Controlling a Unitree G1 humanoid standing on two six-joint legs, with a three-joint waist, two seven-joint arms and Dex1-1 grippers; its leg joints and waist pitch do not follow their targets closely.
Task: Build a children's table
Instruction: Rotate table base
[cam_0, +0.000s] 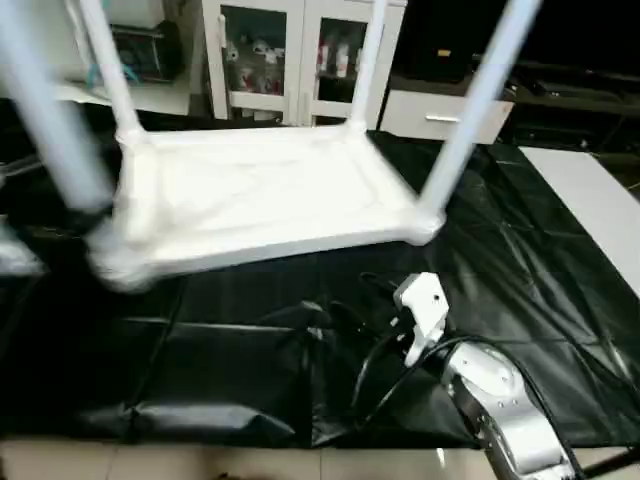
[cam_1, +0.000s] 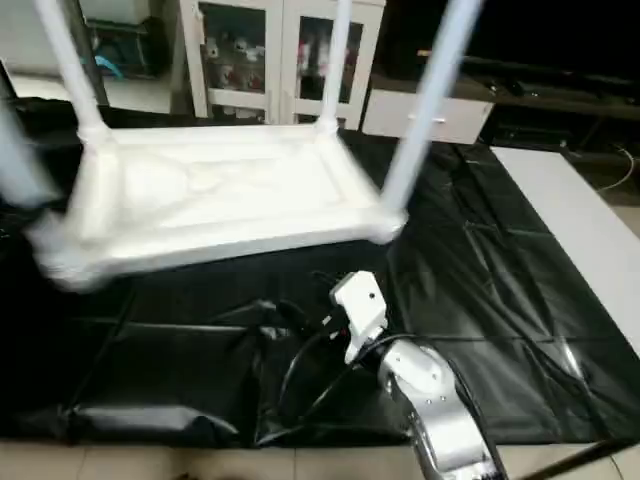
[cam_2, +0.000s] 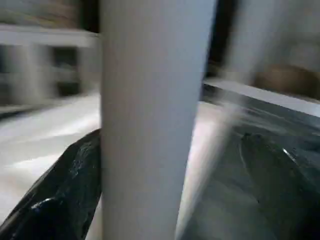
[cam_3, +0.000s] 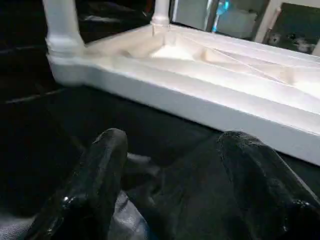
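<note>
While the left gripper (cam_2: 75, 200) presses a finger against a leg (cam_2: 150, 120), its closure unclear, the table (cam_0: 260, 195) lies upside down, long axis across the black sheet (cam_0: 520, 290), legs pointing up. Right gripper (cam_3: 175, 175) hangs open, empty.

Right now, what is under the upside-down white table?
A black plastic sheet is spread beneath the table top. Whatever is directly under the top is covered, so I cannot see it.

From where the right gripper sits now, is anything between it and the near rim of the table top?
Nothing visible blocks it. The right gripper is open and empty, and between it and the upturned table top lies bare black sheeting. The nearest leg stands off at a corner.
</note>
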